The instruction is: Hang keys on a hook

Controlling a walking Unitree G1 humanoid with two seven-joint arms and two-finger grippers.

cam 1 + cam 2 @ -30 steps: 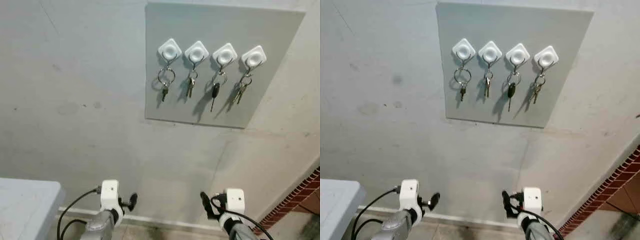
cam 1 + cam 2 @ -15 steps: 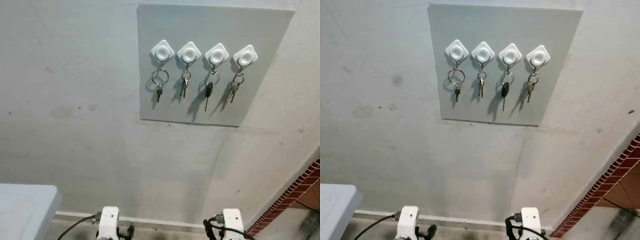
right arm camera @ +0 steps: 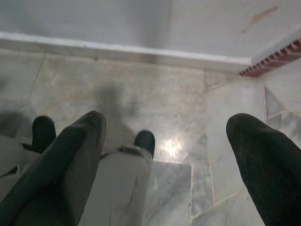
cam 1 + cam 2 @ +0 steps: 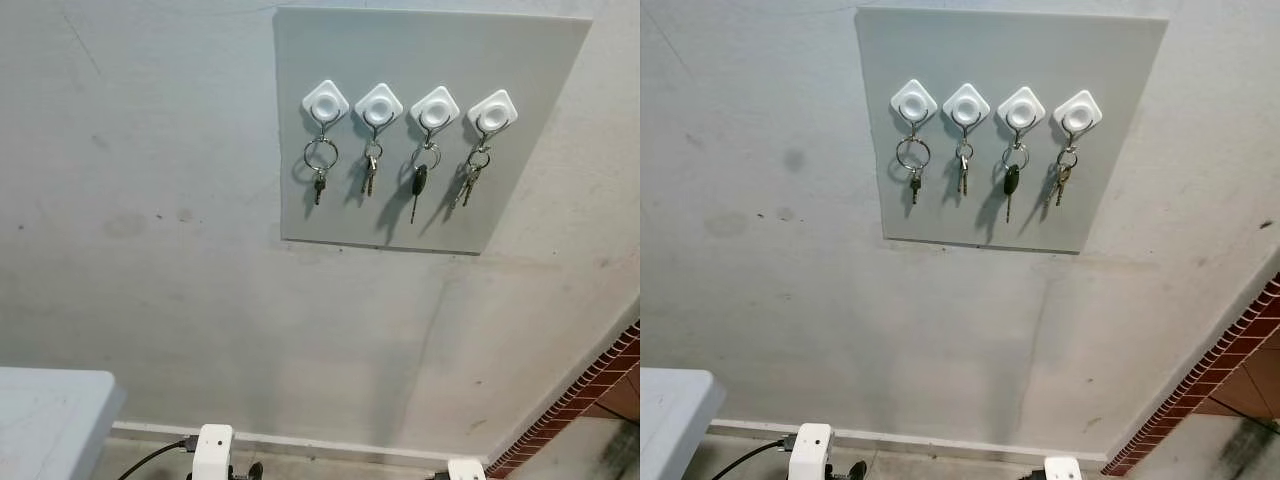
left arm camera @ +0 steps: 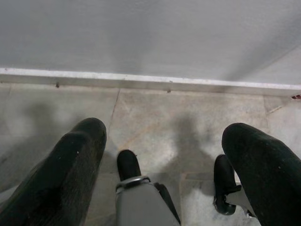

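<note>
A: Hooks, four white diamond-shaped plastic ones [image 4: 379, 103] on the grey wall board [image 4: 520, 120], all carry keys [image 4: 416, 183]. Both arms have dropped lower since a second ago.

B: So hanging looks done. The left hand [image 5: 164, 155] and the right hand [image 3: 167, 155] are wide open, holding nothing, above the floor.

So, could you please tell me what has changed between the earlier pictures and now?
Both arms have dropped: the left gripper and right gripper now hang open and empty over the floor, only their wrist tops showing in the head views. Nothing was grasped or released. The four key sets remain on the white hooks of the wall panel.
</note>
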